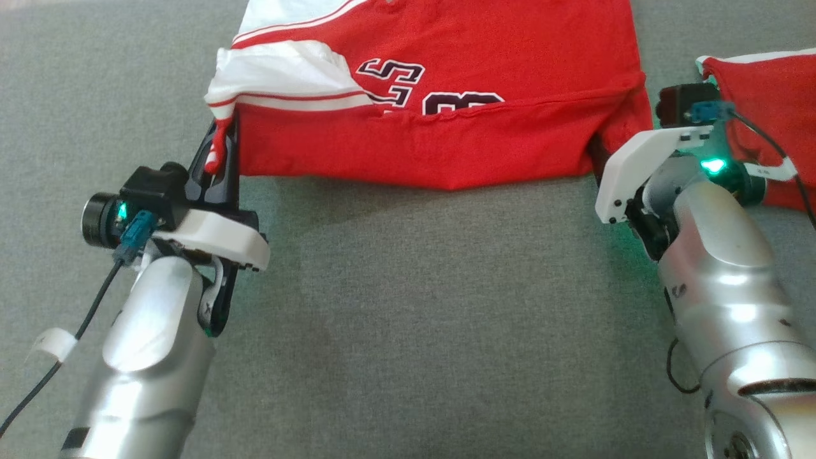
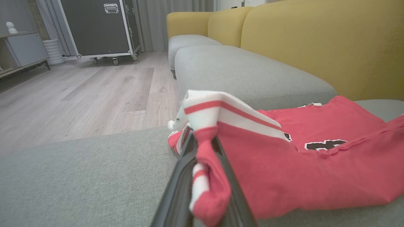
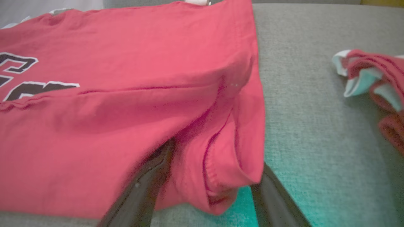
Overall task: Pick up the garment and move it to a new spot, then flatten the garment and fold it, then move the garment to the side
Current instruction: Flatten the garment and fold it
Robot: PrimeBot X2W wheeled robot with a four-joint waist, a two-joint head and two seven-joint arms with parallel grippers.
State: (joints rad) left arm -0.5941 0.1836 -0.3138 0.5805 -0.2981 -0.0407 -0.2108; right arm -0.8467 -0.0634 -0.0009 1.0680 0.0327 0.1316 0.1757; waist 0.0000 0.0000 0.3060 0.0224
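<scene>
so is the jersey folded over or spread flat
Folded over: the jersey has its near strip doubled back, the hem lying across the lower part of the printed numbers.

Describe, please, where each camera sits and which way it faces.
Head view: on the head, looking down at the red garment on the grey sofa seat; both forearms show, with the left gripper and right gripper at its near corners.
Left wrist view: low over the seat, looking along its shut fingers across the garment toward the yellow backrest and floor.
Right wrist view: looking along its spread fingers, the garment's corner between them.
Shared: head and right wrist views both show a second red cloth.
</scene>
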